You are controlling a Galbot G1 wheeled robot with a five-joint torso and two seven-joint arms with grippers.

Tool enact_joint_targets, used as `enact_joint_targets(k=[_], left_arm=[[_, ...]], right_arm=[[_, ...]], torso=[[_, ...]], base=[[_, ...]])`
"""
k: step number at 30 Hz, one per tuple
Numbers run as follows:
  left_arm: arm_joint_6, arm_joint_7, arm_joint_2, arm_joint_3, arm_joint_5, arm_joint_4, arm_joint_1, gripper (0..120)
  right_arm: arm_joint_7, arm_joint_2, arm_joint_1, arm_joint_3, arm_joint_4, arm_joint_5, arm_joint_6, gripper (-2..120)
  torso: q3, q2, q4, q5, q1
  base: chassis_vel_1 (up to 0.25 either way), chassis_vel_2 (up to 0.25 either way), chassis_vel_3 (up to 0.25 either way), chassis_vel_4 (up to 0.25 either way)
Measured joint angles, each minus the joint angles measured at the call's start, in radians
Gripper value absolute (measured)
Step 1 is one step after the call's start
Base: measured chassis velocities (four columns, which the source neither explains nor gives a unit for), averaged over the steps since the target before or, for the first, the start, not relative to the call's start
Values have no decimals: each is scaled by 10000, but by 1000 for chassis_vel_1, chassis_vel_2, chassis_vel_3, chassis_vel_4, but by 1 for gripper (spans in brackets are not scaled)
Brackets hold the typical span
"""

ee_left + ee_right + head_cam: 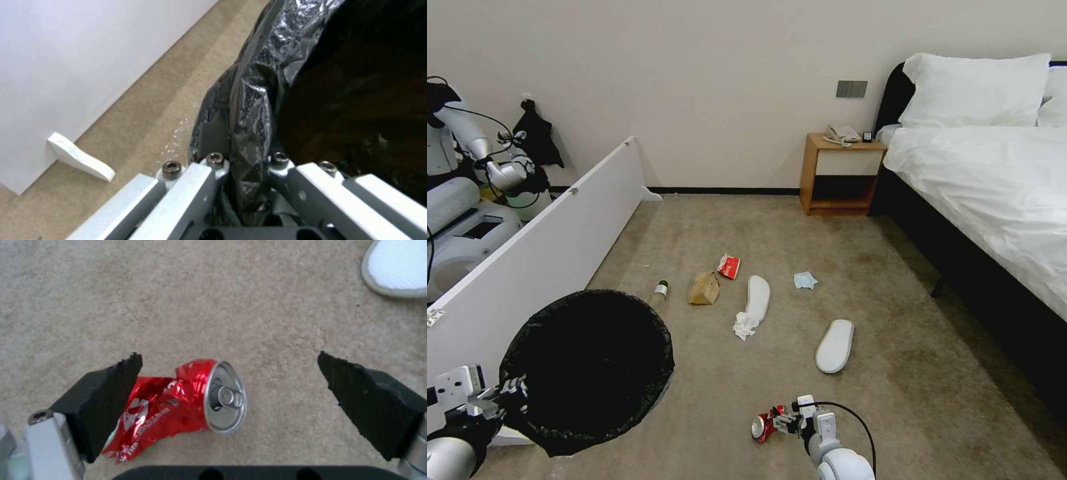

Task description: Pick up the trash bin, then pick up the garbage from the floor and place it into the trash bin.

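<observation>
With the trash bin (587, 367) held by its bag-lined rim in the left end effector (506, 388), the right end effector (229, 386) hangs wide open over the crushed can (178, 406) on the carpet, so lowering and closing seems next.

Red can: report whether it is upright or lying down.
Lying on its side: the crushed red can rests on the carpet, its pull-tab top facing sideways.

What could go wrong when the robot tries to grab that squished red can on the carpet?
The right pincer is open with the crushed red can lying off-centre, close to one pad, so it may pinch only an edge and slip. The can's crumpled shape could also twist loose when squeezed. The left pincer clamps just the bagged rim of the trash bin, which might tilt or slide.
</observation>
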Motion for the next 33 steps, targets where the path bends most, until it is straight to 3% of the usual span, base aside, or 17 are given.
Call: enact_joint_targets(k=[14, 33], left_arm=[[0, 18, 57, -86, -151, 0, 31, 3], [0, 3, 28, -96, -171, 0, 47, 3]], right_arm=[[480, 319, 170, -144, -350, 374, -580, 100], [623, 390, 378, 39, -712, 325, -623, 100]], torso=[[0, 0, 0, 0, 0], [0, 0, 0, 1, 0]], base=[[0, 0, 0, 0], [0, 0, 0, 0]])
